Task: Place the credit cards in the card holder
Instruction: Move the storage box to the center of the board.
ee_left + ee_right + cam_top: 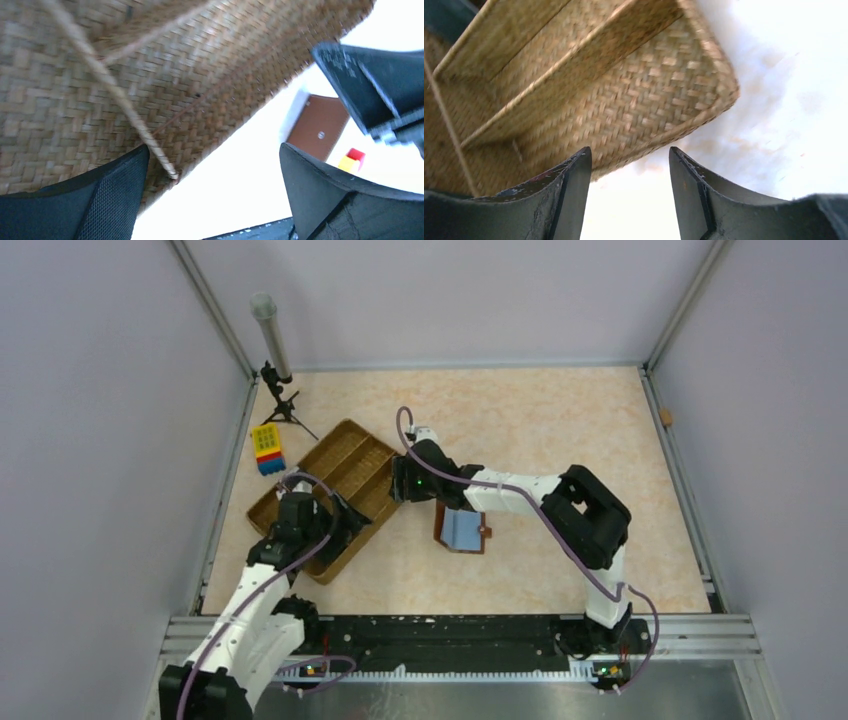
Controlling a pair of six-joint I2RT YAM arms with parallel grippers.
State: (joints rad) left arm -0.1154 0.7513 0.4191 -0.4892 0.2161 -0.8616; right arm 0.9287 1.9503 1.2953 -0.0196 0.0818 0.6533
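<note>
Table (560, 420) carries everything. The woven tray (350, 455) lies directly ahead of both tools.

Left gripper (215, 150): hangs over the tray's near end, jaws spread to full width, nothing between them.

Right gripper (630, 160): noses at the tray's outer wall, jaws part spread with an empty gap.

Card holder (320, 125): on the table behind the right gripper, under its forearm and well apart from its fingertips. It sits off to the left gripper's right, past the tray edge.

Credit card: cannot tell whether the bluish patch (464, 528) on the holder is a card, tucked in or only resting, or the holder's own inside. No card shows in the tray in either wrist view.

Judgement: the step in hand is handling the tray. For reaching for a card later:
- Find the card before lowering.
- Clear the tray wall first.
- Come in low and flat so one finger slides under an edge.
- Pinch the short side lightly.
- Keep the left tool ready to steady the holder.
</note>
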